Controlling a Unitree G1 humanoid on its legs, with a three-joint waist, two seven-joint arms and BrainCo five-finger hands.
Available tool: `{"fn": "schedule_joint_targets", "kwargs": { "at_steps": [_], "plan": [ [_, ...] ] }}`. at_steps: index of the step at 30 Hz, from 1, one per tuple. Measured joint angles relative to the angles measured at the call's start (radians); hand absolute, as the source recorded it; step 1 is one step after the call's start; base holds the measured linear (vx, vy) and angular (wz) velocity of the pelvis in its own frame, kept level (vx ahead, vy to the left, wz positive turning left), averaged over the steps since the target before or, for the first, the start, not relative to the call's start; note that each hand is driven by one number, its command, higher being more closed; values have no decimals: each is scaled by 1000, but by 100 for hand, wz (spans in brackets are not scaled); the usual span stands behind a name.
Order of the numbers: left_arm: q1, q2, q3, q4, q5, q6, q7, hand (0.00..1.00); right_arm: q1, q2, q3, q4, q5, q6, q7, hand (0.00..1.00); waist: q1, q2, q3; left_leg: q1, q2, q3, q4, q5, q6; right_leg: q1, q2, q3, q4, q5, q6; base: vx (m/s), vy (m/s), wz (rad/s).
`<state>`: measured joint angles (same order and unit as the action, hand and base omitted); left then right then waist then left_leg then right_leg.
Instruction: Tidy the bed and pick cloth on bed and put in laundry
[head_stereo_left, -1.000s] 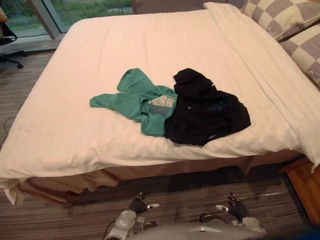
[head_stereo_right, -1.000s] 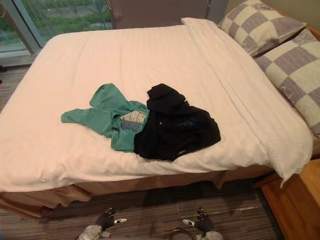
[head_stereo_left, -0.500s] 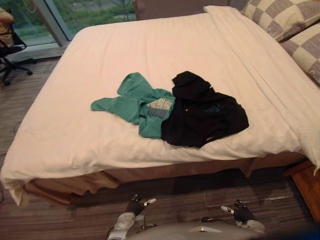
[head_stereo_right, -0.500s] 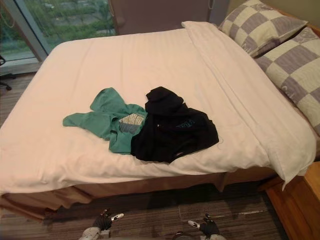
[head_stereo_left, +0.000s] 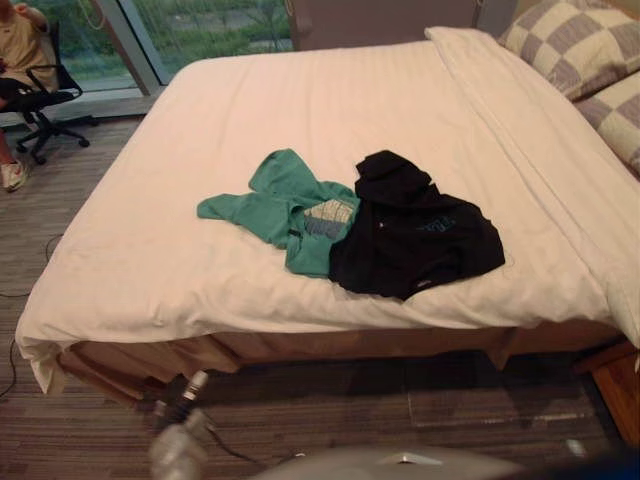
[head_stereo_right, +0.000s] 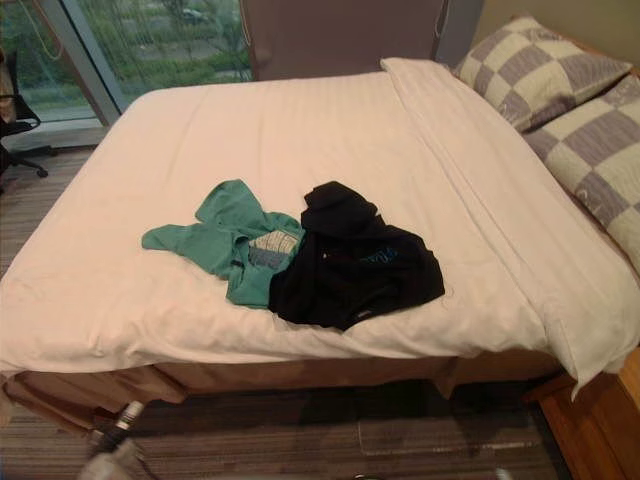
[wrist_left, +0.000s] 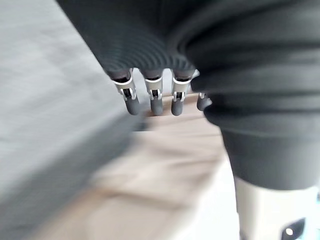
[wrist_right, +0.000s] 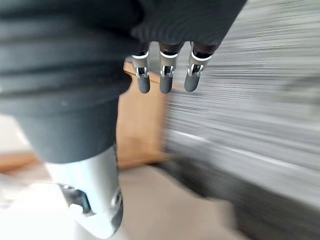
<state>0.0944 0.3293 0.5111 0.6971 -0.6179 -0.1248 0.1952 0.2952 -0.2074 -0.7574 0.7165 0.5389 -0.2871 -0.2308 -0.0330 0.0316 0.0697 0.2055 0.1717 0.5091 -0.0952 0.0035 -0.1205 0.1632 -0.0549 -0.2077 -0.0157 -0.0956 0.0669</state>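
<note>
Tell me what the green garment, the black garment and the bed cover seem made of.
Green garment: soft matte knit, probably cotton jersey; it lies limp in shallow folds. Black garment: thicker matte knit, perhaps sweatshirt fleece; it bunches in bulkier folds. Bed cover: smooth cream woven cloth with faint stripes, likely cotton.

1. The cream cloth bed cover (head_stereo_left: 300, 110) looks matt, with a faint woven stripe.
2. The green cloth hooded top (head_stereo_left: 275, 200) and the black cloth hooded top (head_stereo_left: 420, 240) look soft, matt and creased.
3. The grey-and-cream checked cloth pillows (head_stereo_right: 545, 70) look matt.
4. The brown striped floor (head_stereo_left: 420, 400) looks matt.
5. The left hand (wrist_left: 152, 97) and right hand (wrist_right: 165, 75) show silvery, slightly glossy metal under matt ribbed dark covers.
</note>
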Motion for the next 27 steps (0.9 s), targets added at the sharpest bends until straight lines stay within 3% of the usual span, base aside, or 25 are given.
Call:
{"fn": "schedule_joint_targets", "kwargs": {
  "at_steps": [4,6,11,14,19,24,26,27],
  "plan": [
    [-5,123,54,-176,9,-60,-17,0,28,-57,-40,-260,-199,-79,-7,0,10,-27,-22,5,-3,26,0,-2,-3,3,-1,-2,0,-7,-1,59,-11,-3],
    [-10,186,87,-311,54,-94,-41,0,46,-103,-40,-444,-313,-88,2,0,14,-38,-32,9,-6,30,0,-2,-3,1,-1,-1,0,-11,-2,44,-25,-1],
    [-33,301,128,-456,177,-142,-41,0,30,-201,6,-602,-465,-84,97,0,5,-34,-72,21,-13,30,1,-3,-1,-4,7,24,2,-19,-10,43,-38,-7],
    [-66,305,101,-498,284,-138,-35,0,-16,-241,83,-665,-506,-25,189,0,-7,-23,-65,18,-4,30,31,-23,4,-21,9,58,32,-21,-13,-1,-33,-20],
    [-133,297,-43,-510,459,-93,-15,0,-55,-253,243,-753,-508,87,259,0,-36,-11,-27,16,6,31,69,-53,6,-38,13,115,55,-21,-13,-59,-43,-30],
    [-153,188,-255,-515,687,-14,50,0,-54,-241,424,-786,-522,182,239,0,-65,-29,4,-21,4,31,73,-62,1,-97,14,151,88,-21,-13,-115,-26,-17],
    [-186,194,-372,-368,776,-12,98,0,-74,-247,536,-767,-524,211,191,0,-64,-42,23,-52,1,34,73,-56,3,-143,15,171,96,-14,-11,-81,-19,-12],
    [-218,202,-378,-306,789,-10,102,0,-87,-247,544,-765,-521,219,181,0,-65,-44,36,-52,0,39,71,-51,4,-149,15,178,99,-10,-13,-37,-17,-20]
  ]
}}
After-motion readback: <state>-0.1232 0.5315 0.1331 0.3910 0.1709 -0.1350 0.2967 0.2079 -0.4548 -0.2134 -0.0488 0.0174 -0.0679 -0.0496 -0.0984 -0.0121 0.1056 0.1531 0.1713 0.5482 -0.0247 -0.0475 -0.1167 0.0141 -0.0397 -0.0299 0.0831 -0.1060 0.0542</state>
